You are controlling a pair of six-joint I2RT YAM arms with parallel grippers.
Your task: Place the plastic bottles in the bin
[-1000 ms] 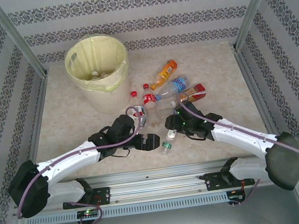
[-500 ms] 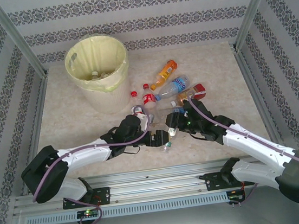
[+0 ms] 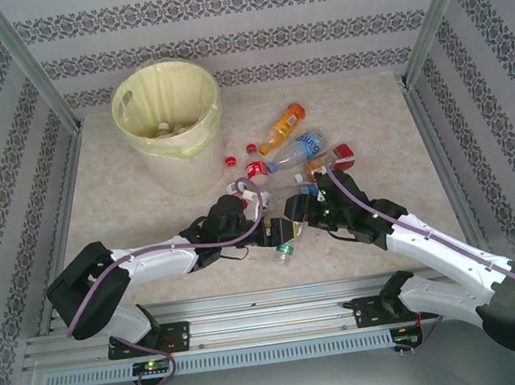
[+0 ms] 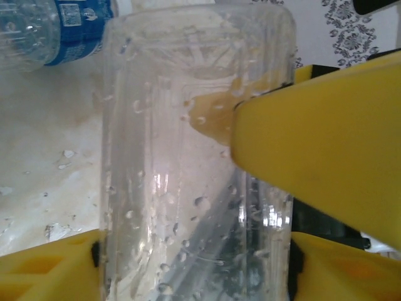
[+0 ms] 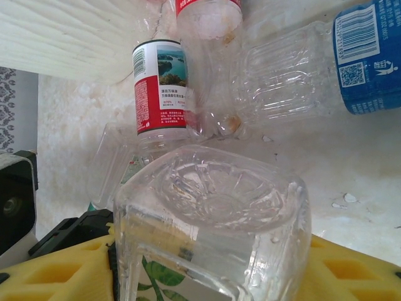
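My left gripper (image 3: 270, 236) (image 4: 194, 266) is closing on a clear bottle (image 4: 188, 157) wet with droplets; in the top view its green-capped end (image 3: 284, 251) sticks out toward the near edge. A yellow finger (image 4: 326, 150) of the other gripper lies against that bottle. My right gripper (image 3: 296, 212) (image 5: 213, 276) holds that same clear square bottle (image 5: 213, 207) with a green leaf label. The bin (image 3: 184, 169) stands at the back left with a few bottles inside. More plastic bottles lie just behind the grippers: an orange one (image 3: 282, 126), a blue-labelled one (image 3: 301, 148), a red-labelled one (image 3: 257, 169).
A brown bottle with a red label (image 3: 333, 158) and a clear bottle with a red cap (image 3: 231, 161) lie in the same cluster. In the right wrist view a red-and-white labelled bottle (image 5: 160, 88) and a blue-labelled one (image 5: 366, 56) lie close ahead, by the bin's cream wall (image 5: 69, 37). Metal frame posts border the table.
The left arm has reached right to the green-capped bottle and its jaws are closing on it. The right gripper, still holding its bottle, has risen slightly.
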